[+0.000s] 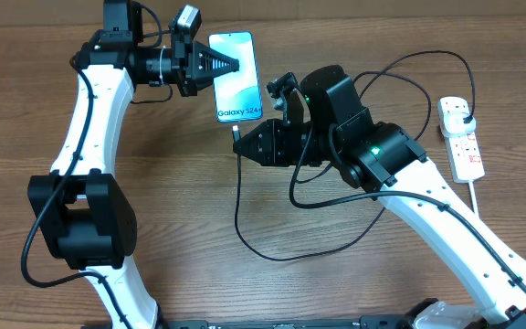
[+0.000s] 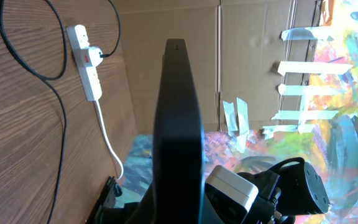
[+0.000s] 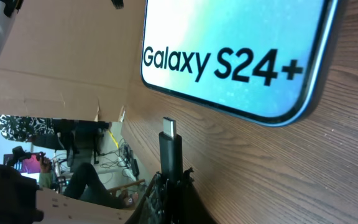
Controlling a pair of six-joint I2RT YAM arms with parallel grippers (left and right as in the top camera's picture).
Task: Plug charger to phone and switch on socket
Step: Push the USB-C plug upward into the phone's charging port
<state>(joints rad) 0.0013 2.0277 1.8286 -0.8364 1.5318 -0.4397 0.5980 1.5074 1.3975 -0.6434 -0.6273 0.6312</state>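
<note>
The phone (image 1: pixel 236 78), with a light blue screen and "Galaxy S24+" text, is held up over the table's far middle. My left gripper (image 1: pixel 229 65) is shut on its left side; in the left wrist view the phone (image 2: pixel 178 118) stands edge-on between the jaws. My right gripper (image 1: pixel 242 143) is shut on the connector end of the black charger cable (image 1: pixel 241 215), just below the phone's near end. In the right wrist view the connector tip (image 3: pixel 169 129) points at the phone's bottom edge (image 3: pixel 229 56), a small gap away. The white socket strip (image 1: pixel 461 139) lies at the right, with the white plug (image 1: pixel 465 112) in it.
The charger cable loops over the table in front of my right arm and arcs back to the strip. The strip's thick white cord (image 1: pixel 478 196) runs toward the near right edge. The strip also shows in the left wrist view (image 2: pixel 84 59). A cardboard wall stands behind the table.
</note>
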